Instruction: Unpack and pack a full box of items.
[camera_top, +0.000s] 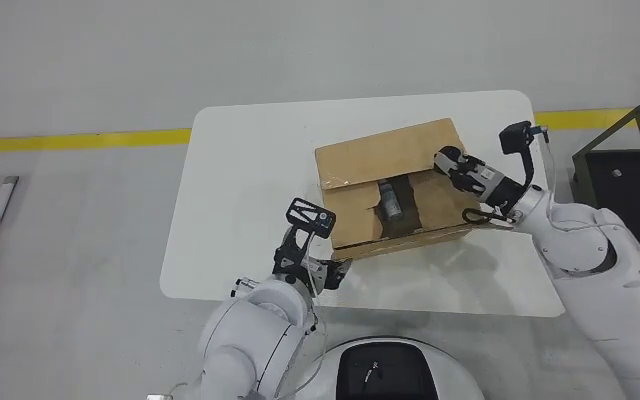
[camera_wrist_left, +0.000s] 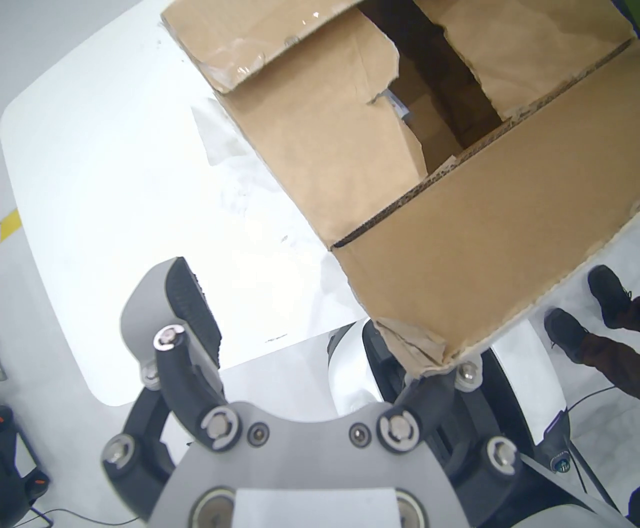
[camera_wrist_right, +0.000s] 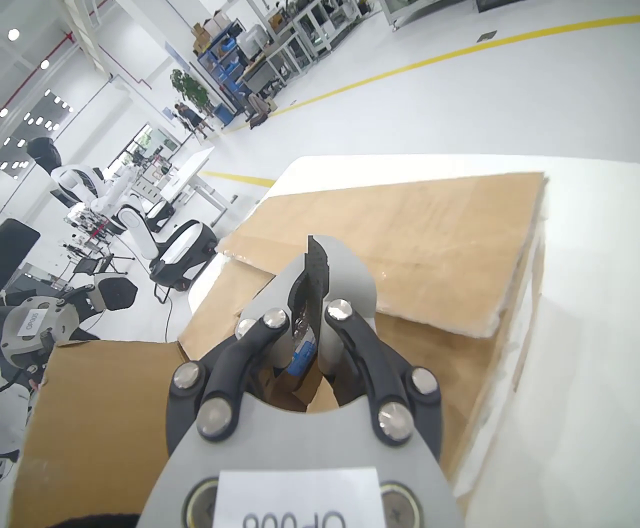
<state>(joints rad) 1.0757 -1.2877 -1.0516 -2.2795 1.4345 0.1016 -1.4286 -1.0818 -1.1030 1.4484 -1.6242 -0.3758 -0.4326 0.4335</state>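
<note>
Brown cardboard box (camera_top: 390, 160); white table (camera_top: 240, 200); yellow floor line (camera_top: 90, 140).

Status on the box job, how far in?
Done: the box has its top flaps parted, leaving a gap down the middle. In hand: left gripper open at its near corner, right gripper shut above a flap. To do: a grey item lies inside; folding the flaps shut remains.

White table (camera_top: 235, 190), pale grey floor (camera_top: 90, 250), yellow line (camera_top: 90, 141), shelving racks (camera_wrist_right: 225, 45) beyond
</note>
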